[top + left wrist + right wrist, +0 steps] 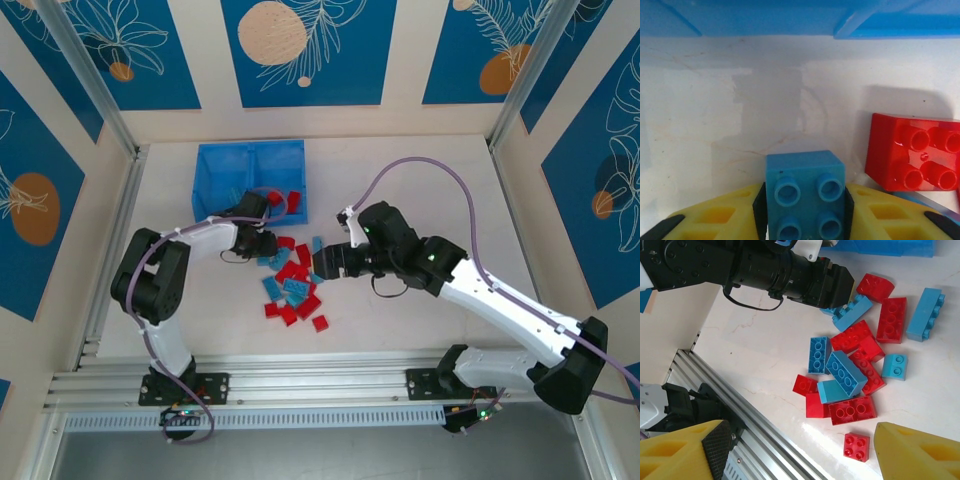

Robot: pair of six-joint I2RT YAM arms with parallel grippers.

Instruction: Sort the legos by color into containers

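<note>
In the top external view, a pale cream surface (420, 330) sits inside a booth of beige walls set with blue panels printed with white leaves and orange discs (300, 50). Ribbed aluminium rails (320, 385) run along its near edge. A shallow blue plastic bin (222, 175) with a middle divider lies at the back left, with a few red bricks in its right compartment. In front of it a loose heap of small red and light-blue plastic bricks (290, 285) is spread on the surface. The left tool (262, 243) is at the heap's back-left edge, just before the bin, and the right tool (322, 265) is at the heap's right side. In the left wrist view, yellow fingers (715, 215) with black pads are closed on either side of a light-blue four-stud brick (805, 192). A red four-stud brick (912, 152) lies just to its right on the white, faintly veined surface, and the bin's blue wall crosses the top. In the right wrist view, the right tool's yellow fingertips (920, 452) stand wide apart with nothing between them. The scattered bricks lie beyond them, a lone small red brick (856, 446) nearest, and the rails cross the lower left.
</note>
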